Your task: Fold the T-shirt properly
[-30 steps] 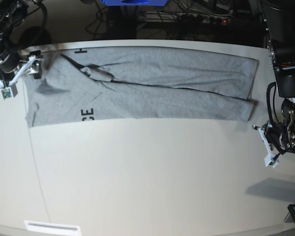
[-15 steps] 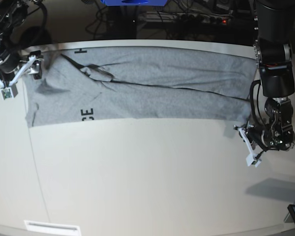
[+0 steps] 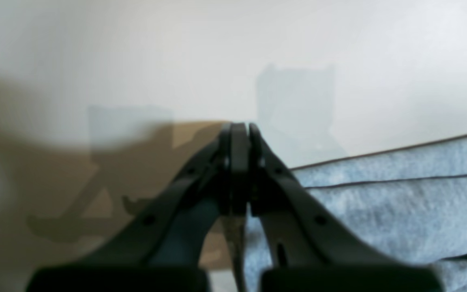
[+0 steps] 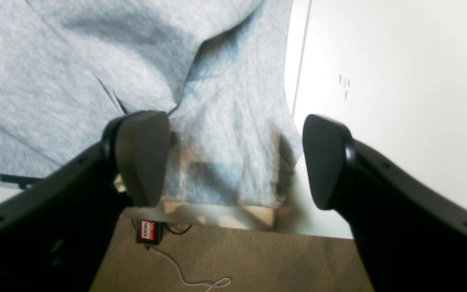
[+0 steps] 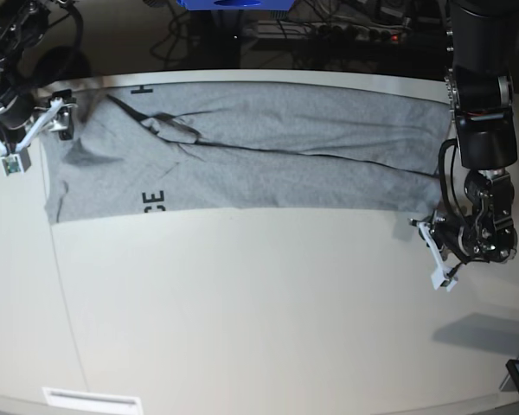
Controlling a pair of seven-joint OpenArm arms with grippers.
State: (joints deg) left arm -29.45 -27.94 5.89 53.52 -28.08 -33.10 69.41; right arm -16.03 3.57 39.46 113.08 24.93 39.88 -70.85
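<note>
T-shirt (image 5: 242,156) lies along the far edge of the table (image 5: 268,311), already folded lengthwise into a long grey band, with a scrap of black lettering showing near its left end and a dark crease line running down the middle. Its left end lies flat on the table, short of the edge.

What has changed in the last second is on the right of the base view: the left claw (image 5: 439,255) has slid in from further out and now hovers low over the table, just beside the shirt's near right corner. Over the last half second it has barely shifted. I'd take that as lining up to pick that end for the crosswise fold. The cloth itself has not moved.

That left claw is pinched fully shut; its wrist view shows the tips (image 3: 239,134) together with nothing between them, the shirt edge just alongside. So it must open before it can take the corner.

The right claw (image 4: 233,158) hangs wide apart above the shirt's far-left corner, gripping nothing.
</note>
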